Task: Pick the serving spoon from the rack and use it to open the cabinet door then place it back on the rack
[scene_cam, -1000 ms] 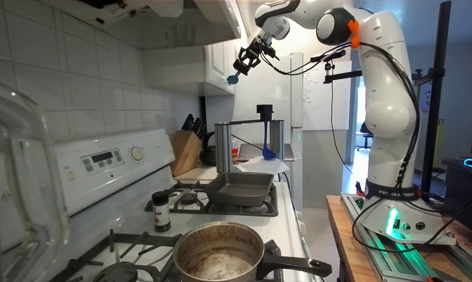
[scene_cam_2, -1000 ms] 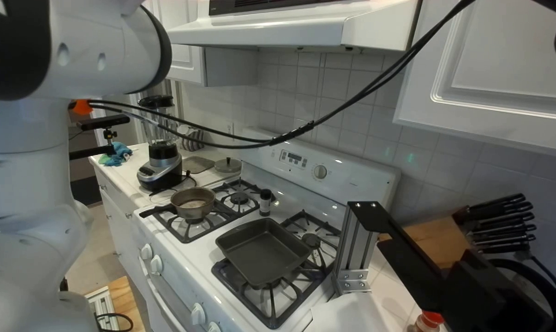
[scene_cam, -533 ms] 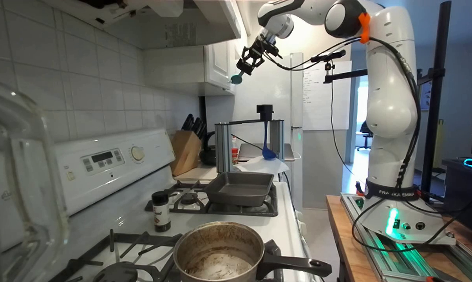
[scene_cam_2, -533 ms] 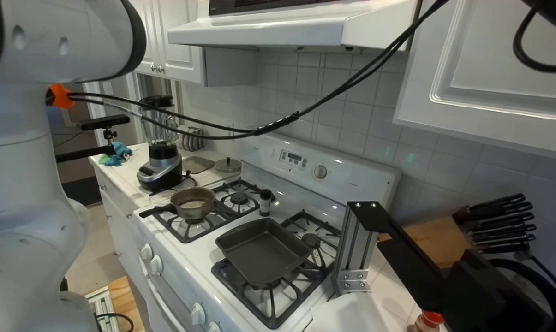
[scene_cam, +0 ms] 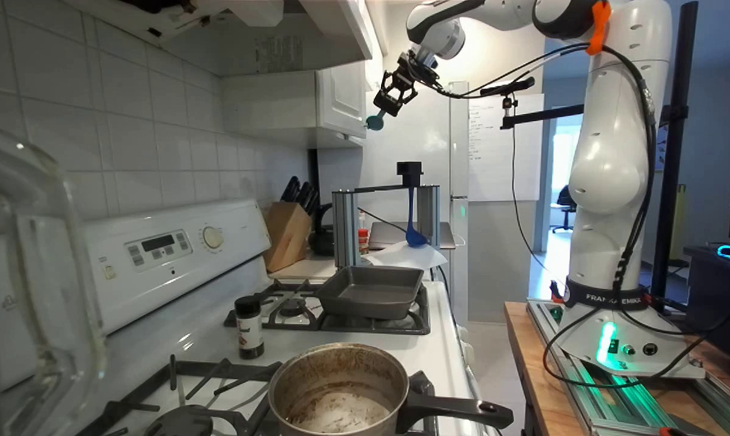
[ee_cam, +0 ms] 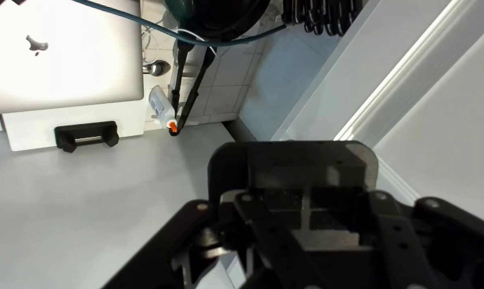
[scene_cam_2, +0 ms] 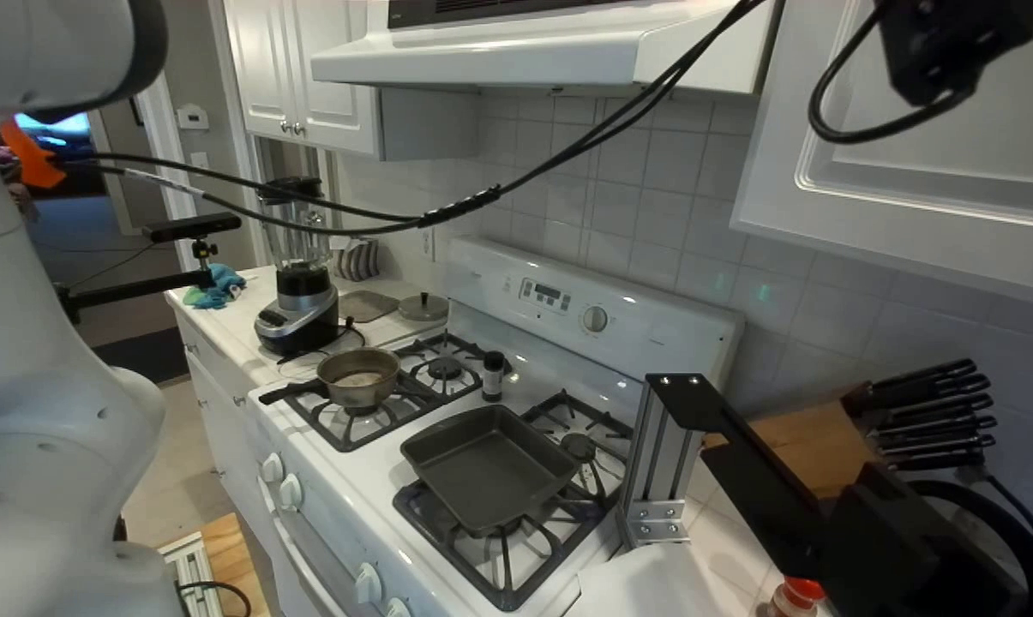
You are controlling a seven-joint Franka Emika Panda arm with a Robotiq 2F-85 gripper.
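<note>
Claw (scene_cam: pixel 388 107), clasping spoon (scene_cam: pixel 375 123), bowl end jutting below claw; likely light, stiff, slick; best held high on handle.

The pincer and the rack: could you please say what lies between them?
In an exterior view, the teal spoon juts down from the pincer; below it, only open air reaches to the rack.

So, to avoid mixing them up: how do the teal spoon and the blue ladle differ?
The teal spoon is in the gripper; the blue ladle hangs from the rack. In an exterior view, the teal spoon slants, while the blue ladle's stem runs nearly vertical. Both have their heads lowermost.
</note>
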